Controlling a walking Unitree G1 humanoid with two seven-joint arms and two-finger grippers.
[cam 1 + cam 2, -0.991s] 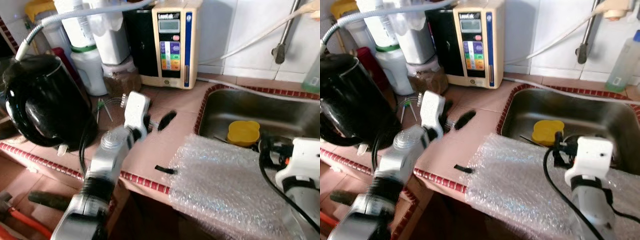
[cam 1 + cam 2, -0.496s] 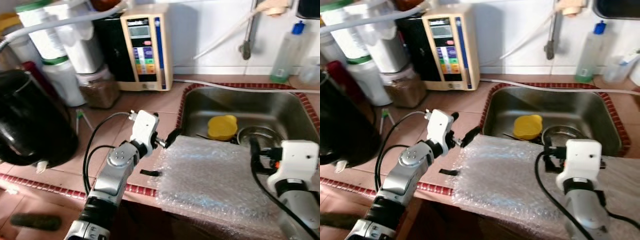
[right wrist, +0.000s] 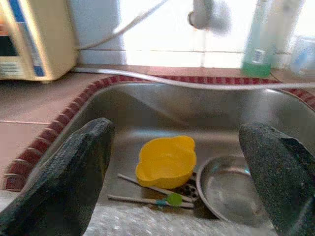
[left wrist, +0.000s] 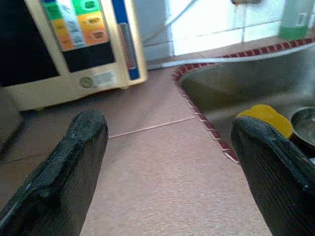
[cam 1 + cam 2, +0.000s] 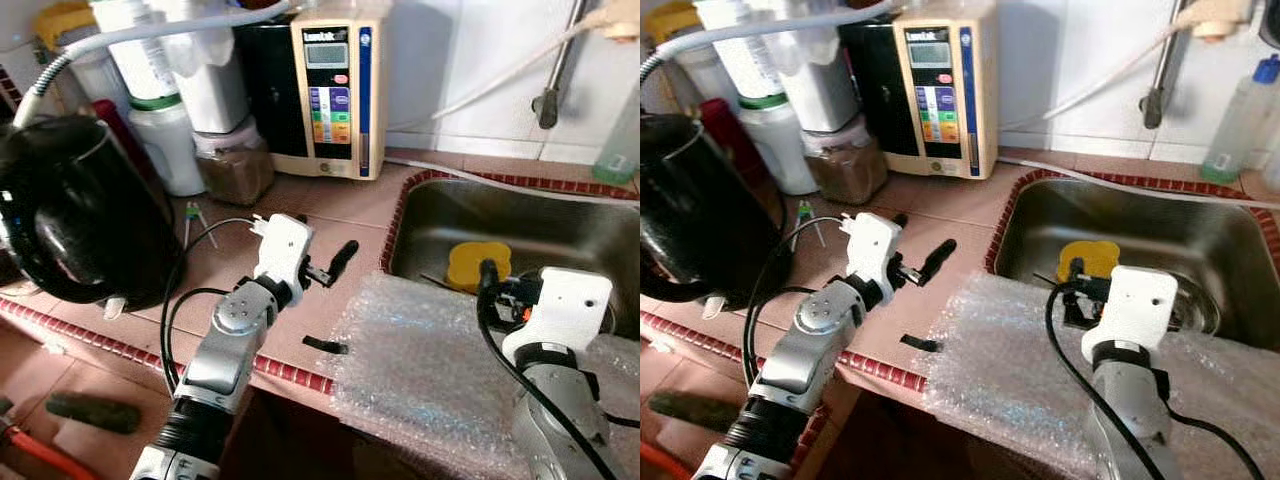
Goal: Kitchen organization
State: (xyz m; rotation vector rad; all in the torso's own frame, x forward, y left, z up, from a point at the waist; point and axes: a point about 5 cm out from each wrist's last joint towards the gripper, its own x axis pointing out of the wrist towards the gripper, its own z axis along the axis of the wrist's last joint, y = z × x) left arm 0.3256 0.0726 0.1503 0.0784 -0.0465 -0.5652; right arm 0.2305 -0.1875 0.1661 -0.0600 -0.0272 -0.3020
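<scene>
A yellow bowl (image 3: 166,161) lies in the steel sink (image 5: 560,215), beside a steel bowl (image 3: 229,189) and a pair of chopsticks (image 3: 142,198). My right gripper (image 3: 177,135) hangs open at the sink's near edge, above the bubble wrap (image 5: 430,370) and pointing at the yellow bowl, with nothing between its fingers. My left gripper (image 5: 922,245) is open and empty over the tiled counter (image 4: 162,177), just left of the sink rim.
A black kettle (image 5: 80,210) stands at the left. At the back stand a cream water machine (image 5: 335,85), white filter canisters (image 5: 170,140) and a jar (image 5: 235,165). A small black piece (image 5: 325,345) lies at the counter's front edge. A green bottle (image 5: 1240,120) stands behind the sink.
The head camera swung right and then back left. My right gripper now sits closer to the yellow bowl. The left gripper stays over the counter, still open.
</scene>
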